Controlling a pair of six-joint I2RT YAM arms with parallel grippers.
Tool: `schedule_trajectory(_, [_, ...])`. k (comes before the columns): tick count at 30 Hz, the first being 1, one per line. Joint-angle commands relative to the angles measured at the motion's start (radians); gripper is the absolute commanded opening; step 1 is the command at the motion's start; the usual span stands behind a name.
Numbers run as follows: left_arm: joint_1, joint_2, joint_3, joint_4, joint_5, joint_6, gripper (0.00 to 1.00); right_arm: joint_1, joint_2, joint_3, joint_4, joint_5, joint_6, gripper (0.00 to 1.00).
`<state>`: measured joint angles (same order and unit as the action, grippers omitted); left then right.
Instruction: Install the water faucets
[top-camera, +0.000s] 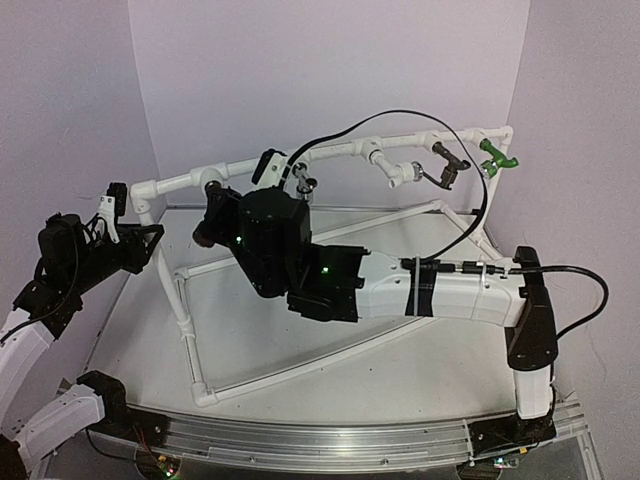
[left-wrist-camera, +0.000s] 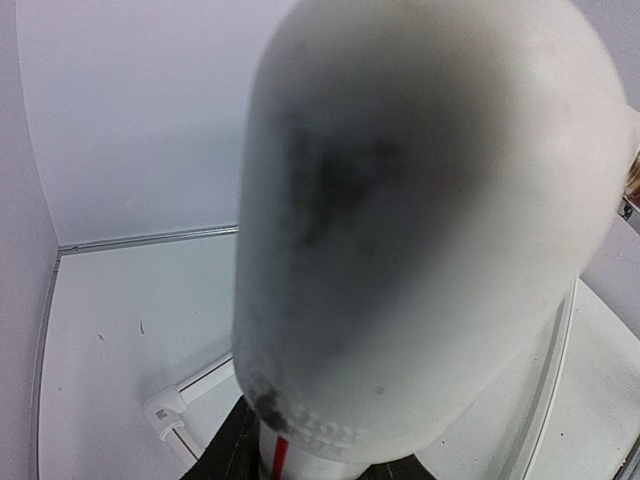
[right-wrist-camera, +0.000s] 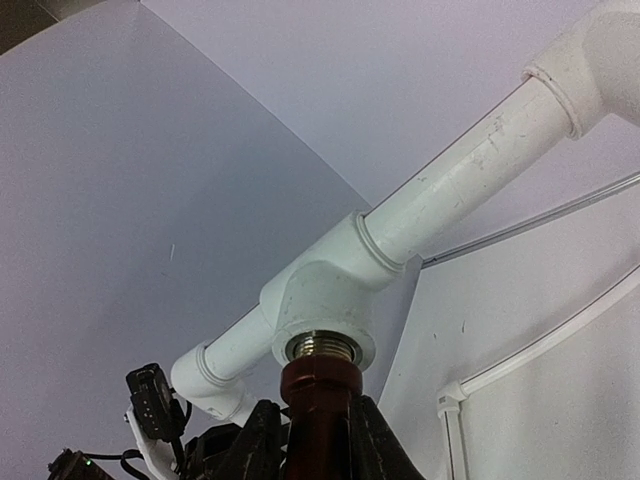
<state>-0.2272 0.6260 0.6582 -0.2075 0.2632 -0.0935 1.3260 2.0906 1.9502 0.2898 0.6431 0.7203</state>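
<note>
Presently the right gripper (right-wrist-camera: 315, 415) is clamped on the dark brown faucet (right-wrist-camera: 315, 385), one black finger pressed against each side of its body. The faucet stands upright beneath a white tee fitting (right-wrist-camera: 320, 290). Its brass threaded end is entered into the tee's downward socket, with a few threads still showing below the rim. This tee sits toward the left end of the far top rail of the white PVC pipe frame (top-camera: 300, 366). The right arm reaches across from its base at the near right of the table (top-camera: 400, 380) to get there.

The left gripper (top-camera: 112, 205) is at the far left, against the elbow that ends the same rail. In its wrist view a white pipe rises from between the dark fingers and fills most of the picture, out of focus. The jaws are closed together on that pipe.

Four further faucets are mounted along the top rail to the right of the one in hand:
- the chrome faucet (top-camera: 305, 185), nearest to it and just right of the right arm's wrist;
- the white faucet with chrome tip (top-camera: 400, 173), right of centre;
- the dark bronze faucet (top-camera: 447, 165), next along;
- the green plastic faucet (top-camera: 495, 157), by the rail's right corner.

How firmly any of the four is seated cannot be judged from the overhead view. A black cable (top-camera: 400, 113) arcs over the rail above them.
</note>
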Motion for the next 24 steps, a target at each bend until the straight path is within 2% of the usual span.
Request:
schedule_trajectory(1, [-0.026,0.014,0.002,-0.062,0.140,-0.094,0.01,-0.044,-0.028,-0.035,0.108,-0.072,0.082,0.13])
schedule_trajectory(6, [-0.026,0.014,0.001,-0.063,0.131,-0.091,0.01,-0.043,-0.042,-0.074,0.083,-0.091,0.058,0.37])
schedule_trajectory(11, [-0.026,0.021,0.003,-0.064,0.122,-0.091,0.01,-0.042,-0.036,-0.044,0.028,-0.141,0.027,0.68])
schedule_trajectory(17, [-0.026,0.023,0.003,-0.064,0.109,-0.087,0.01,-0.019,-0.095,-0.095,-0.014,-0.217,-0.040,0.93])
schedule_trajectory(19, [-0.025,0.026,0.003,-0.064,0.108,-0.086,0.01,-0.011,-0.123,-0.128,-0.034,-0.248,-0.057,0.98])
schedule_trajectory(24, [-0.025,0.035,0.004,-0.065,0.111,-0.085,0.01,0.016,-0.233,-0.278,-0.056,-0.292,-0.123,0.98])
